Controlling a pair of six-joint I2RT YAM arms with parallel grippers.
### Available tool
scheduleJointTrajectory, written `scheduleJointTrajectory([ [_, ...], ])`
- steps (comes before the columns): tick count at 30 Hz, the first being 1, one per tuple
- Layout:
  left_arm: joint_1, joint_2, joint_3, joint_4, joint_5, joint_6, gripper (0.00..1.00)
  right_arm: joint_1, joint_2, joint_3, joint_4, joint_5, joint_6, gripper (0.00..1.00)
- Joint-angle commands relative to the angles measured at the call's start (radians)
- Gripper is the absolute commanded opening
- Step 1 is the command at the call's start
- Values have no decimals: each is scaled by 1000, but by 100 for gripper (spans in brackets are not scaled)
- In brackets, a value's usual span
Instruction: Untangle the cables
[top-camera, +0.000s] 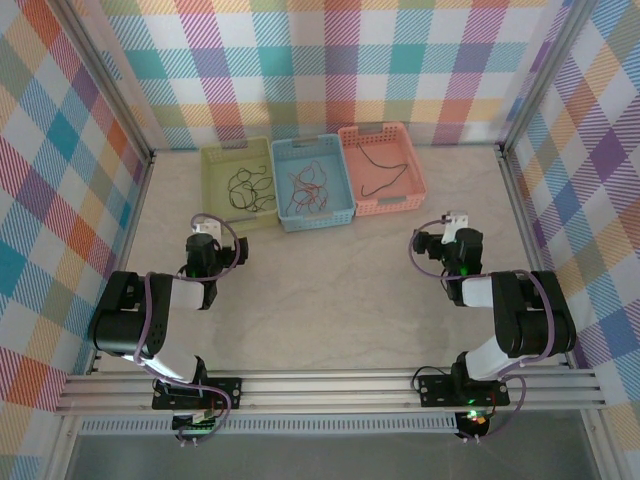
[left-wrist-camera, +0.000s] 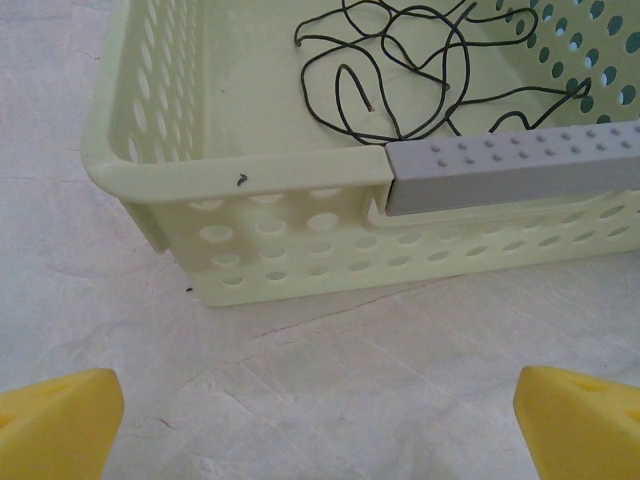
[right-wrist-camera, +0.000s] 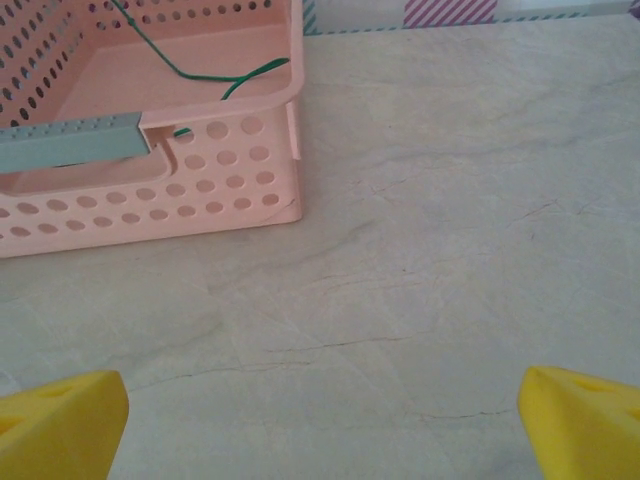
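At the far edge of the table (top-camera: 330, 310), three baskets side by side: green basket (top-camera: 211, 165) on the left, blue basket (top-camera: 281, 152) in the middle, pink basket (top-camera: 347, 135) on the right. In the green basket, black cables (top-camera: 250, 188) only, several strands looping across one another; not possible to tell whether knotted or merely overlapping. In the blue basket, a red clump (top-camera: 305, 188) of red and orange strands, visibly intertwined. In the pink basket, one green cable (right-wrist-camera: 205, 76), lying alone and free. Judgement: separation by colour apparently part done, with green isolated and black set apart; the red clump outstanding as the main remaining work, and the black cables possibly needing a further check. Nothing lying on the table outside the baskets. Left gripper (left-wrist-camera: 320, 420) above bare table just short of the green basket's near corner, jaws spread wide, holding nothing, touching nothing. Right gripper (right-wrist-camera: 320, 425) above bare table, near the pink basket's near right corner but clear of it, jaws likewise spread wide, empty, in contact with nothing.
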Motion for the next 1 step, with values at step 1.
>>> scheduleJointTrajectory([
  [1, 5, 0, 17, 34, 15, -11, 100, -9, -4, 9, 9, -27, -9, 100],
])
